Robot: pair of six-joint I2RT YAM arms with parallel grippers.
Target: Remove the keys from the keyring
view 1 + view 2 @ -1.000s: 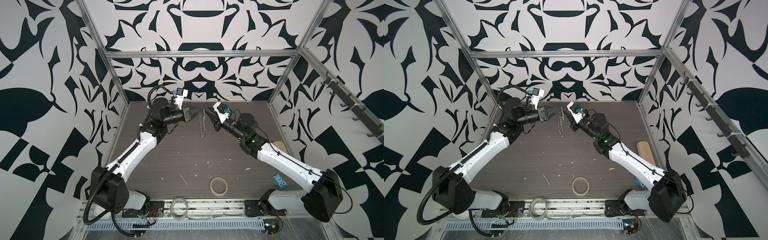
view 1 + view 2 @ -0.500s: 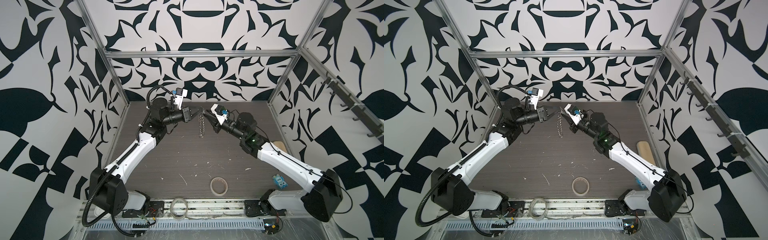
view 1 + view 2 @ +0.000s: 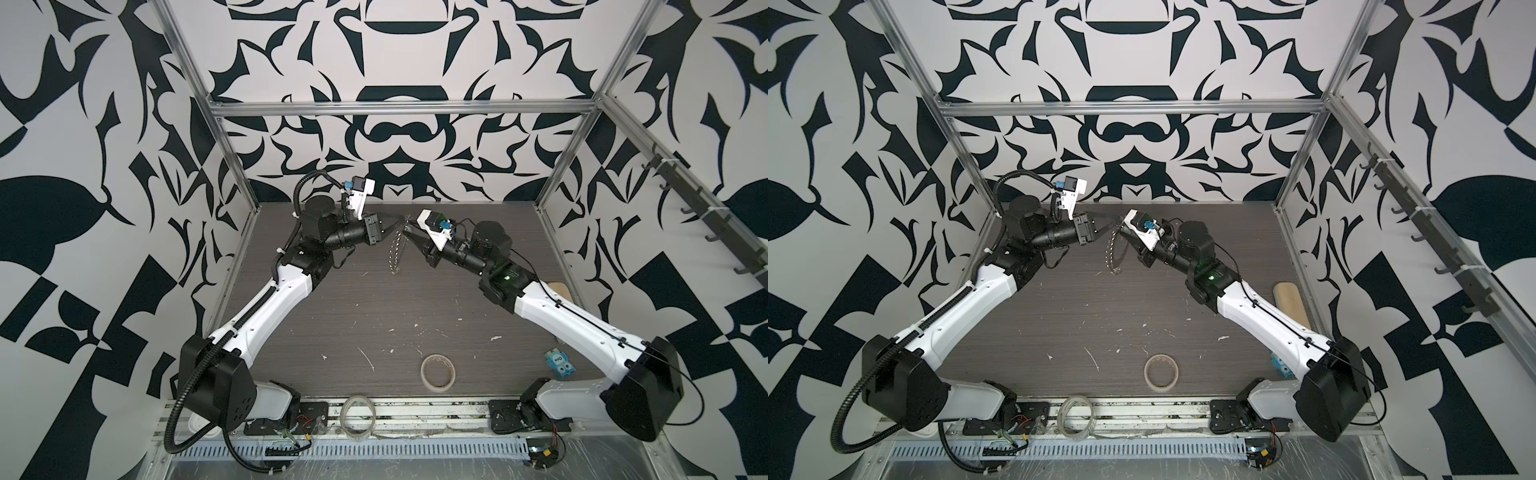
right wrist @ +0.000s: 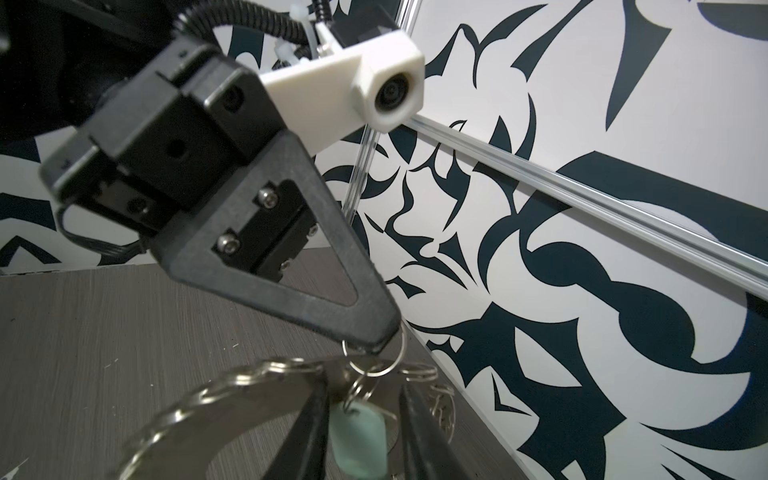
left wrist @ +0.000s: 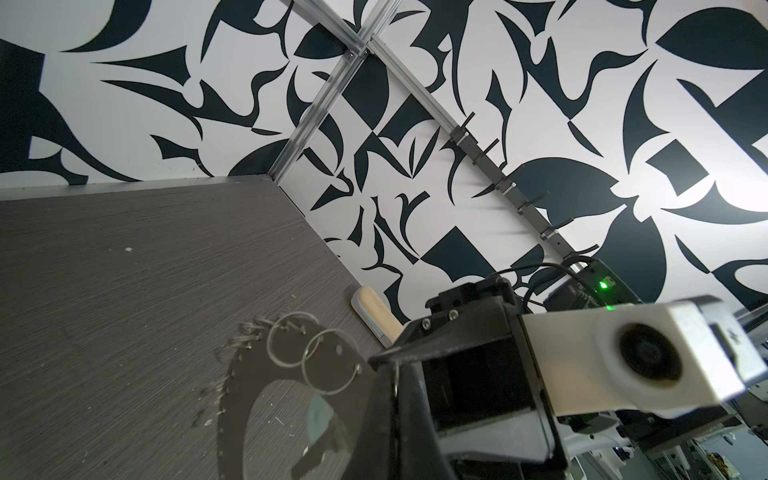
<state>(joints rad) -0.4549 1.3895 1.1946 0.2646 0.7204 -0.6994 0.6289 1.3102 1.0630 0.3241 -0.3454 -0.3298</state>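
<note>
While aloft, keyring (image 3: 393, 251) long axis vertical

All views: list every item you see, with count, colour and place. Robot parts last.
keyring: one, silver chain of linked rings, hanging above the far middle of the table
key: one, pale greenish-grey, dangling from the rings
beige tape roll: one, beige, front of the table
clear tape roll: one, clear, on the front rail
blue object: one, small, front right of the table
beige block: one, right edge of the table
hook rail: one, dark grey, right wall
table: one, dark grey woodgrain, flecked with white scraps
left gripper: one, black, shut on a ring of the keyring
right gripper: one, black, jaws apart either side of the key
</note>
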